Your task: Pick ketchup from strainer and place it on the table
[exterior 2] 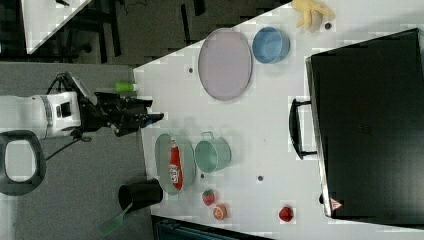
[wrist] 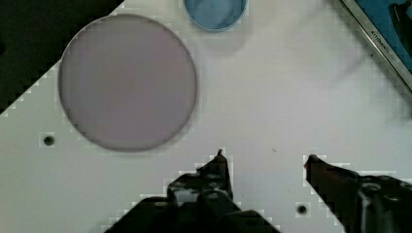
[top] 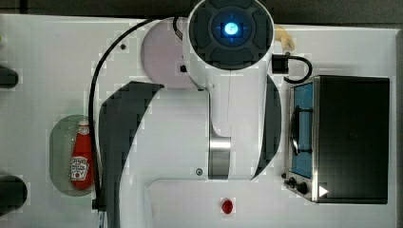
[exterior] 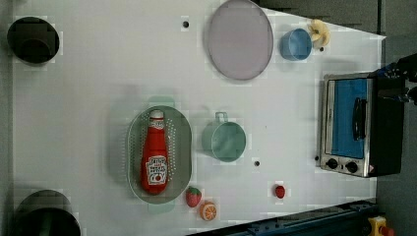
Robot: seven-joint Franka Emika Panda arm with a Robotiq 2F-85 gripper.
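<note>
The ketchup [exterior: 155, 157] lay lengthwise inside the strainer [exterior: 183, 147], filling it; the cup [exterior: 225, 141] just beside, on the left view's right, stood empty. My gripper [wrist: 265, 158] hung open, holding nothing, over bare table [wrist: 272, 97].

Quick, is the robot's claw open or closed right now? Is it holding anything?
Gripper: open, holding nothing; the ketchup lies in the strainer.

Perforated plastic strainer [exterior: 182, 147], smooth table [exterior: 88, 98]
</note>
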